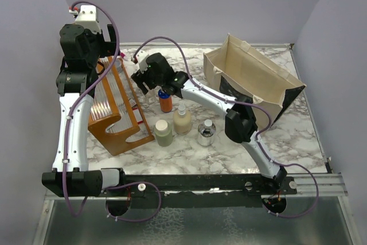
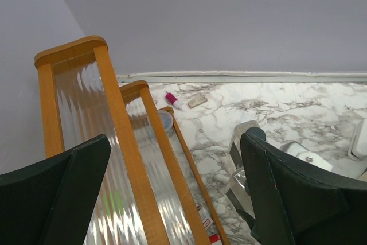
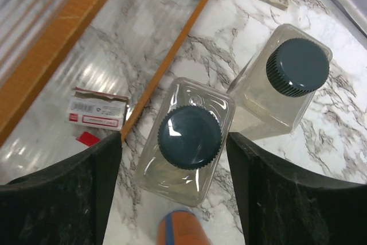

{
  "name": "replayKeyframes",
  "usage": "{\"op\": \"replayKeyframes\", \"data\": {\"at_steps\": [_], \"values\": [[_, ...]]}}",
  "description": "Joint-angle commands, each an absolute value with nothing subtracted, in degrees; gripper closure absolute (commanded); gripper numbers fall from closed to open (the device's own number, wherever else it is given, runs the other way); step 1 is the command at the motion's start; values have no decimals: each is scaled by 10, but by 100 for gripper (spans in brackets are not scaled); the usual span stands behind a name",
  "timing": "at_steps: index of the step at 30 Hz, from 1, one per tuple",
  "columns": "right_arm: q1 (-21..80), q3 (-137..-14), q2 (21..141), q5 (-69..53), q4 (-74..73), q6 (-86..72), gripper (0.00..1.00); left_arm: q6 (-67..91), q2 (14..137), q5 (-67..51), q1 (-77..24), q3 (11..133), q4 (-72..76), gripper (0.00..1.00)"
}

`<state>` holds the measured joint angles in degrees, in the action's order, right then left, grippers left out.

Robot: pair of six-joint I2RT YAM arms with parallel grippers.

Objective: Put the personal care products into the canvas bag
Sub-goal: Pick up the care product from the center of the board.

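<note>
Bottles (image 1: 182, 121) on marble table (image 1: 183, 156), lilac-grey walls (image 1: 189, 4)

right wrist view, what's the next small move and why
Probably lower the right tool straight down, then close. It is open and straddles the near clear bottle, whose cap sits between its two sides, not yet gripped. The second clear bottle stands close beside it, so a straight descent seems safest to avoid knocking it.
</note>
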<state>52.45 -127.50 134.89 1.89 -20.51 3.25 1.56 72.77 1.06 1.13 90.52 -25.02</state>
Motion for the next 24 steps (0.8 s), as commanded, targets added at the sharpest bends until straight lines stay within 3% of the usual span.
{"op": "replayKeyframes", "data": {"at_steps": [1,24], "values": [[530,-1299,1374,41,-195,34,30,10,716,-8,15,922,-249,1],[523,-1330,1410,26,-206,39,47,2,715,-13,15,915,-259,1]]}}
